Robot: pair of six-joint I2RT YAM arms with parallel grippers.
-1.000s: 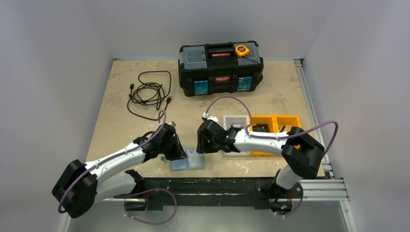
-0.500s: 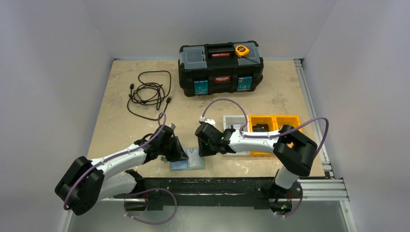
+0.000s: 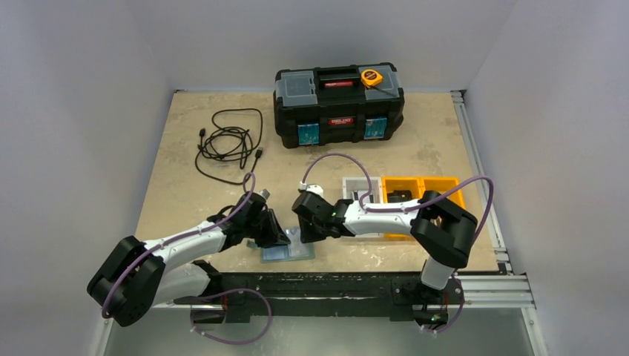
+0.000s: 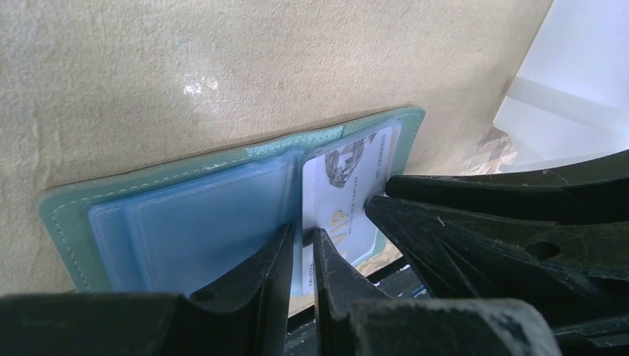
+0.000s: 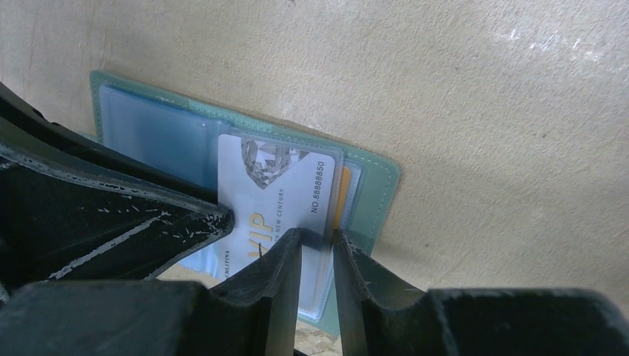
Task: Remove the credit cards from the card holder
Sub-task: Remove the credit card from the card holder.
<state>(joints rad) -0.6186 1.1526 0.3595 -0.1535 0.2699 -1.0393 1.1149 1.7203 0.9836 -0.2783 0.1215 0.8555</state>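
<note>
The open teal holder (image 5: 374, 182) is lying at the beige table's (image 3: 415, 148) near edge. The right gripper's part-open fingers are at its pale card's edge; the left gripper's (image 4: 300, 231) near-closed jaws are sitting at the fold, grip unclear.

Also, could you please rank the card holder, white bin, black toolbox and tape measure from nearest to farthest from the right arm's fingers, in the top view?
1. card holder, near edge, just left of centre.
2. white bin, behind, to the right.
3. black toolbox, far edge, centre.
4. tape measure, atop the toolbox, right side.
</note>
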